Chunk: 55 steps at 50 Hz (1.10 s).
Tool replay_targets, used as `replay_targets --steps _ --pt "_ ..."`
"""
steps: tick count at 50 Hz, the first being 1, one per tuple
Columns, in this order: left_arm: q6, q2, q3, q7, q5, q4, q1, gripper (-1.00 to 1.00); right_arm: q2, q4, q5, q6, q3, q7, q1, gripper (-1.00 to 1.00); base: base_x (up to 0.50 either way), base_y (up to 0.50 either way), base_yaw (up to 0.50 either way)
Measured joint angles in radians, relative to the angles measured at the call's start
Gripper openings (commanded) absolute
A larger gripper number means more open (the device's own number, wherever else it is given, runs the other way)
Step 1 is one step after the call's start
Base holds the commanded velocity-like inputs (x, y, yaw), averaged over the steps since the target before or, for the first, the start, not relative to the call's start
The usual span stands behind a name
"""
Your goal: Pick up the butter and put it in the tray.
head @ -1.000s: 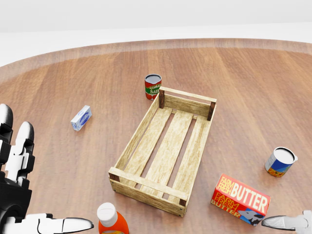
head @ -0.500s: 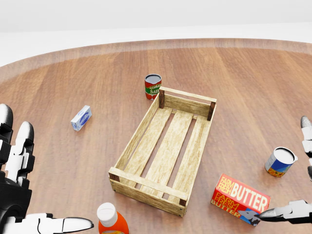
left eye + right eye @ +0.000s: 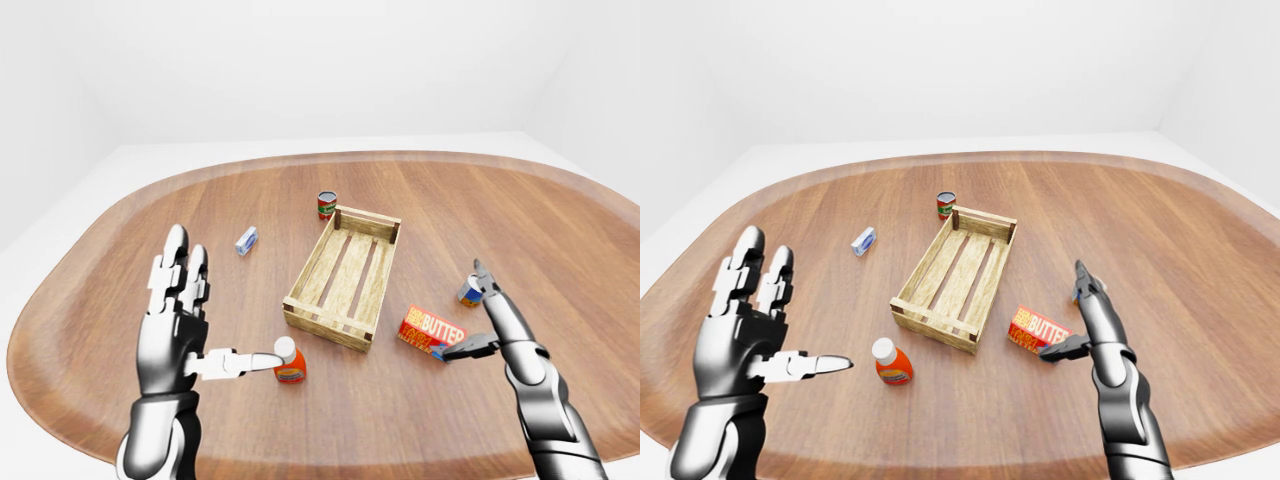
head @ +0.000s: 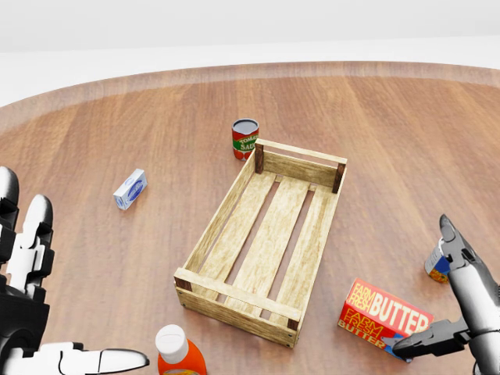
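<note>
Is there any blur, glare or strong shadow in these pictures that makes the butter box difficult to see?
Head view: sharp and evenly lit, no glare; the butter lettering is readable, though the right hand thumb overlaps its lower right corner. Left-eye view: wider, so the box is small, but crisp. Right-eye view: the same; only soft, faint shadows lie under the wooden tray and the left hand.

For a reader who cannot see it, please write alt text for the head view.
An open right hand reaches beside a red butter box lying on a wooden table, next to an empty wooden tray. A tomato can stands at the tray's top end; the open left hand waits at lower left.
</note>
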Motion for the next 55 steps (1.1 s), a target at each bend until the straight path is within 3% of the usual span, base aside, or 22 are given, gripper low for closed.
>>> replay_targets --steps 25,55 --pt "0.0 0.0 0.009 -0.002 -0.005 -0.01 -0.005 1.0 -0.02 0.22 -0.007 0.012 0.097 -0.022 -0.134 1.0 0.0 0.0 0.0" --pt "0.0 0.001 0.012 0.003 -0.005 0.001 -0.012 1.0 -0.034 0.489 -0.01 -0.032 0.16 -0.065 -0.235 1.0 0.0 0.0 0.0"
